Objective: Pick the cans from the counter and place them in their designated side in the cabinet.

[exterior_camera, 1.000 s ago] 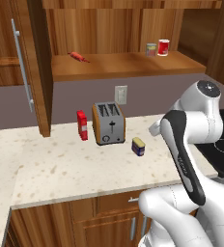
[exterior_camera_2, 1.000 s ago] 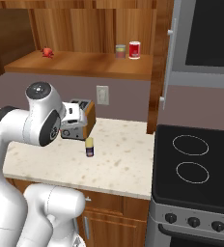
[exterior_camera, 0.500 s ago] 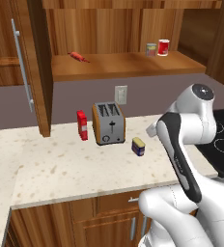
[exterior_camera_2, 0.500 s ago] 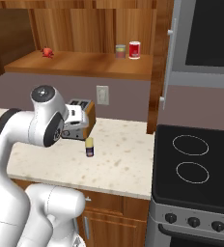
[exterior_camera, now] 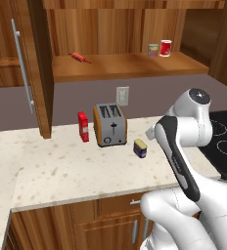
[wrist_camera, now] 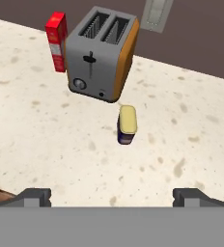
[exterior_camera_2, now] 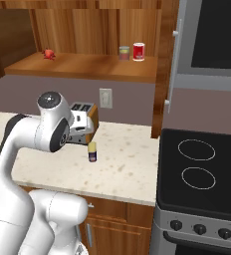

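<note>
A squat dark blue-purple can [wrist_camera: 127, 125] with a yellow top stands on the beige speckled counter [wrist_camera: 46, 140], just in front of the toaster's right corner. My gripper [wrist_camera: 113, 197] hovers above and short of it, open, with nothing between its fingertips [wrist_camera: 34, 195]. The same can [exterior_camera: 140, 148] [exterior_camera_2: 92, 152] sits just beyond my white hand [exterior_camera_2: 80, 122]. A second can [exterior_camera: 153, 50] [exterior_camera_2: 124, 53], grey-green, stands on the right part of the cabinet shelf [exterior_camera: 120, 68]. The cabinet door [exterior_camera: 12, 63] with its long metal handle hangs open at the left.
A silver and orange toaster [wrist_camera: 100, 55] and an upright red carton [wrist_camera: 57, 41] stand behind the can. A red can [exterior_camera: 166, 48] sits beside the shelf can, and a small red thing [exterior_camera: 80, 57] lies on the shelf's left. The black stovetop [exterior_camera_2: 202, 169] borders the counter's right.
My arm has shifted slightly to the left and toward the can on the counter. The gripper stays open and the cans have not moved.
</note>
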